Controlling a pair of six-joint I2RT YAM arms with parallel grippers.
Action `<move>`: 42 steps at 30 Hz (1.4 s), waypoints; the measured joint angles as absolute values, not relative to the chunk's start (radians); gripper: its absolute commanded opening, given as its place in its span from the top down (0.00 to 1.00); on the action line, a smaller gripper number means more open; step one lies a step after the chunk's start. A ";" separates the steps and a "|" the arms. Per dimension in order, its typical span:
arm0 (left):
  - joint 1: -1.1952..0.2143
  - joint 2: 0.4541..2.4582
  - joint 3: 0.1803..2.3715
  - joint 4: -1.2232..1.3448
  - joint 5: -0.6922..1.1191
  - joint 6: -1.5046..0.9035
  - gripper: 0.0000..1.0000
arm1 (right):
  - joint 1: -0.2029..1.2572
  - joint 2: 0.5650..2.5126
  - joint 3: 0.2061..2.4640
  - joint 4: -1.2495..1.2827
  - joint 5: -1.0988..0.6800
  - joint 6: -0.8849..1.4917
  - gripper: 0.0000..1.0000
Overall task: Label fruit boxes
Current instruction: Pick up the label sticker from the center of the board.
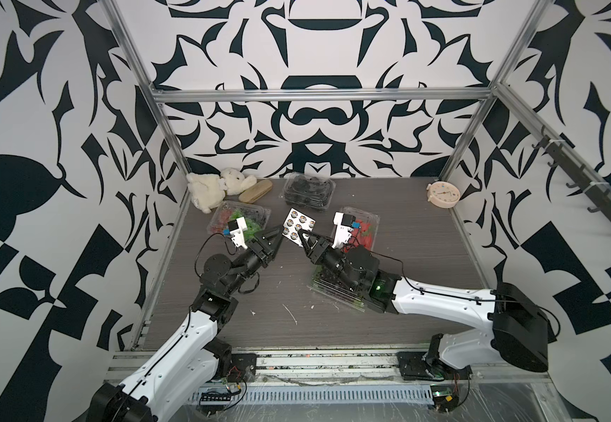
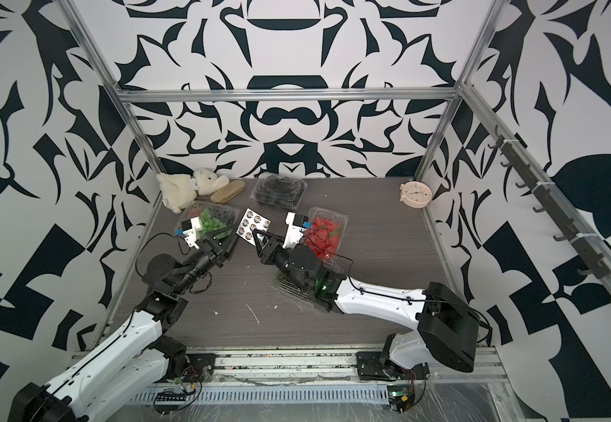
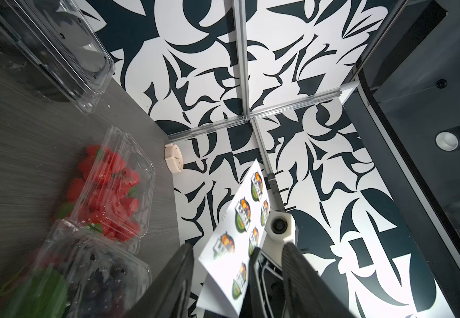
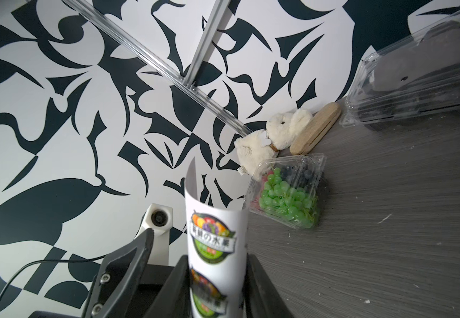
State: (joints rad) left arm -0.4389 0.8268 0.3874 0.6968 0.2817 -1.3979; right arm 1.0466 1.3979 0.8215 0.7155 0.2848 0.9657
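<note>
- Closest in, the dark grape punnet (image 3: 102,280) sits on the table (image 1: 424,255) right under the right arm. Looks parked out of the way, I guess.
- The right gripper (image 1: 303,235) is clamped on the sticker sheet (image 1: 298,223) and holds it up off the table, probably so a label can be peeled.
- The left gripper (image 1: 278,236) has its jaws apart, straddling the sheet's edge in the left wrist view. Nothing grabbed.
- The mixed-fruit punnet (image 4: 286,192) and strawberry punnet (image 1: 366,226) flank the sheet, and I can't spot a label on either.
- The blackberry punnet (image 1: 309,190) is furthest back, with the plush toy (image 1: 216,188) off in the corner.
</note>
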 measured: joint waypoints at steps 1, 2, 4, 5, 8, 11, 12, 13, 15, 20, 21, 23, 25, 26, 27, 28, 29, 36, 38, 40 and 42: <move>-0.445 0.836 0.386 0.709 0.277 -1.399 0.46 | 1.047 1.400 0.822 0.721 0.282 0.966 0.64; -0.450 0.846 0.385 0.722 0.273 -1.402 0.48 | 1.047 1.402 0.822 0.726 0.280 0.966 0.64; -0.458 0.867 0.385 0.749 0.268 -1.406 0.55 | 1.047 1.407 0.822 0.731 0.276 0.966 0.64; -0.460 0.874 0.385 0.760 0.267 -1.408 0.56 | 1.047 1.409 0.822 0.733 0.273 0.967 0.64; -0.465 0.888 0.385 0.784 0.261 -1.415 0.65 | 1.047 1.414 0.822 0.736 0.266 0.970 0.64; -0.465 0.892 0.386 0.803 0.254 -1.416 0.74 | 1.047 1.417 0.821 0.740 0.262 0.974 0.64; -0.465 0.892 0.386 0.807 0.252 -1.419 0.77 | 1.047 1.417 0.820 0.741 0.261 0.977 0.64; -0.465 0.892 0.386 0.812 0.250 -1.419 0.81 | 1.047 1.417 0.818 0.743 0.261 0.978 0.64; -0.465 0.892 0.386 0.815 0.248 -1.422 0.93 | 1.047 1.417 0.814 0.746 0.260 0.982 0.64; -0.465 0.892 0.391 0.794 0.239 -1.402 1.00 | 1.041 1.414 0.804 0.745 0.257 0.986 0.51; -0.465 0.891 0.397 0.779 0.239 -1.395 1.00 | 1.038 1.409 0.800 0.741 0.257 0.987 0.49; -0.465 0.891 0.422 0.735 0.238 -1.375 1.00 | 1.029 1.377 0.779 0.710 0.255 0.976 0.41; -0.463 0.891 0.457 0.686 0.239 -1.346 1.00 | 1.015 1.320 0.750 0.658 0.258 0.963 0.34; -0.459 0.891 0.480 0.653 0.241 -1.329 1.00 | 1.002 1.278 0.737 0.616 0.260 0.949 0.33; -0.456 0.891 0.499 0.629 0.245 -1.311 1.00 | 0.991 1.242 0.731 0.579 0.262 0.935 0.30; -0.452 0.892 0.522 0.599 0.252 -1.291 1.00 | 0.975 1.197 0.731 0.529 0.264 0.918 0.27; -0.447 0.896 0.545 0.576 0.261 -1.273 1.00 | 0.958 1.150 0.732 0.482 0.266 0.893 0.26; -0.404 1.032 0.708 0.490 0.394 -1.176 1.00 | 0.843 0.919 0.778 0.241 0.237 0.682 0.18; -0.401 1.099 0.757 0.481 0.451 -1.157 1.00 | 0.806 0.896 0.813 0.184 0.197 0.610 0.18; -0.400 1.155 0.799 0.480 0.499 -1.147 1.00 | 0.766 0.900 0.860 0.123 0.146 0.562 0.18; -0.399 1.202 0.839 0.482 0.541 -1.140 1.00 | 0.718 0.918 0.908 0.075 0.087 0.530 0.18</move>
State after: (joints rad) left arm -0.3992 1.2018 0.8391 0.4824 0.5407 -1.1400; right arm 0.7177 0.9176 0.9085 0.0753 0.0868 0.5304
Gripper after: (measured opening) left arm 0.042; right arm 0.818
